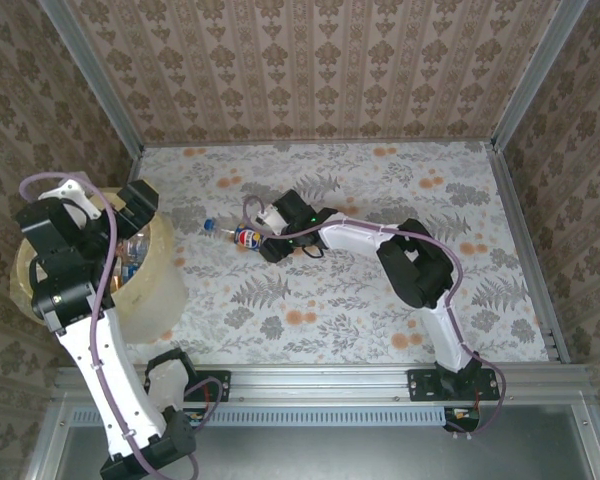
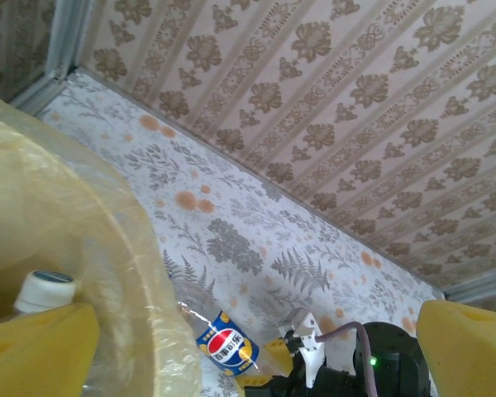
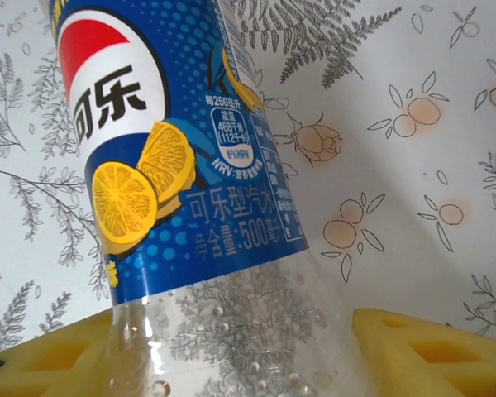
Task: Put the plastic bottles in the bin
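Mid-table, the right gripper [image 1: 264, 240] sets its yellow pads [image 3: 430, 343] against either side of a blue-labelled bottle [image 1: 242, 237]. The bottle lies on the floral table [image 1: 380, 310], its cap pointing toward the bin [image 1: 165, 292]. The hold looks closed, though contact is hard to confirm. The left gripper [image 1: 130, 210] hangs wide open over the bin's mouth, above other bottles [image 1: 135, 252] lying inside.

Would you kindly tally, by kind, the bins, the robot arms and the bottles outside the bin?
Bin: 1
Robot arms: 2, left arm and right arm
Bottle outside the bin: 1
Total: 4
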Tool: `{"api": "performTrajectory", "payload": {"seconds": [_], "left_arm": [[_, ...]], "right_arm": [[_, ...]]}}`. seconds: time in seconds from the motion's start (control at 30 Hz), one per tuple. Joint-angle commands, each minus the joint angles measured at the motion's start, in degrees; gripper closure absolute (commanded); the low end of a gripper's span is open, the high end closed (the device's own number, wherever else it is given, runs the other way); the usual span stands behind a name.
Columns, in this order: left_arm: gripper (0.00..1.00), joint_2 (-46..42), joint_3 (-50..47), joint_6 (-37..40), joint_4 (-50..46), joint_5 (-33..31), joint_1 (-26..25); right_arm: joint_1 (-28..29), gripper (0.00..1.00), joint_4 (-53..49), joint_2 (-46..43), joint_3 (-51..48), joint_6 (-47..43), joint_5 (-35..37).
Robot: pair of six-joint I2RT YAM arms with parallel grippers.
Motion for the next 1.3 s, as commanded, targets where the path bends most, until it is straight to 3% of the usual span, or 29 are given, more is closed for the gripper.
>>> {"api": "performTrajectory", "payload": {"seconds": [0.0,0.37,0.73,0.93,1.27], "left_arm": [[0.0,-0.48,-1.96,-2.27,5.14,2.93,-2.34],[0.0,2.66,-8.49,-5.62,18.82,-3.41,-21.22],[0.0,9.98,-13.15,-8.4,33.43,-6.31,-32.86],[0.0,13.28,-12.7,-8.37,35.85,-10.28,-36.74],[0.0,15.47,-12.1,-8.77,37.61,-13.74,-37.87]], "right_arm": [[-0.42,0.58,4.28,-5.2,-2.24,0.6,-1.48],[-4.97,0.58,22.05,-17.96,-13.68,15.49,-3.76],[-6.51,0.56,37.2,-25.35,-19.44,26.45,-14.89],[-5.99,0.56,42.15,-25.58,-19.6,30.36,-20.58],[-4.74,0.54,43.59,-25.35,-19.07,31.11,-26.11]]}}
